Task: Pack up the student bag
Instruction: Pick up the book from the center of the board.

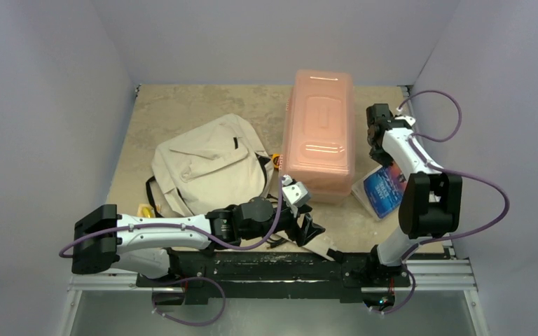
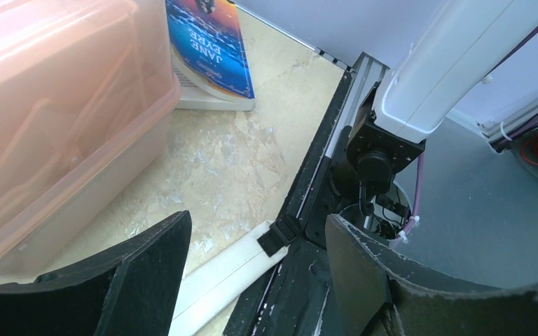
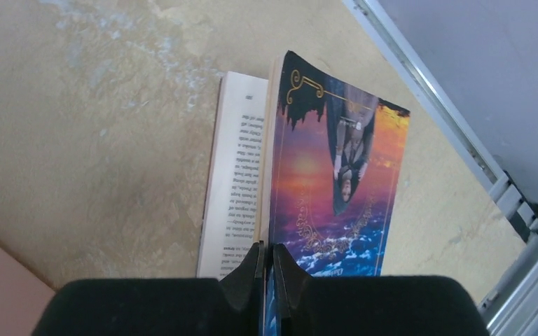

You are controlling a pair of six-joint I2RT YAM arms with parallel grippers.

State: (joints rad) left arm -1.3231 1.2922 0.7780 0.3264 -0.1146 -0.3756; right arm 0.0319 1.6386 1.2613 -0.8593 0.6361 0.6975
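- The student bag (image 1: 207,164) lies flat on the left half of the bench (image 1: 182,105), front pocket up, well apart from the right gripper.
- A translucent pink box (image 1: 319,136) sits mid-bench, reaching toward the far edge, just beside the bag.
- A paperback book (image 3: 336,182) lies near the right edge, close to the box.
- The right gripper (image 3: 267,269) is pinched narrow on the book's front cover, which stands lifted off the printed pages.
- The left gripper (image 2: 256,273) hangs wide and holds nothing, at the near edge over a cream strap (image 2: 224,269) with a black buckle.
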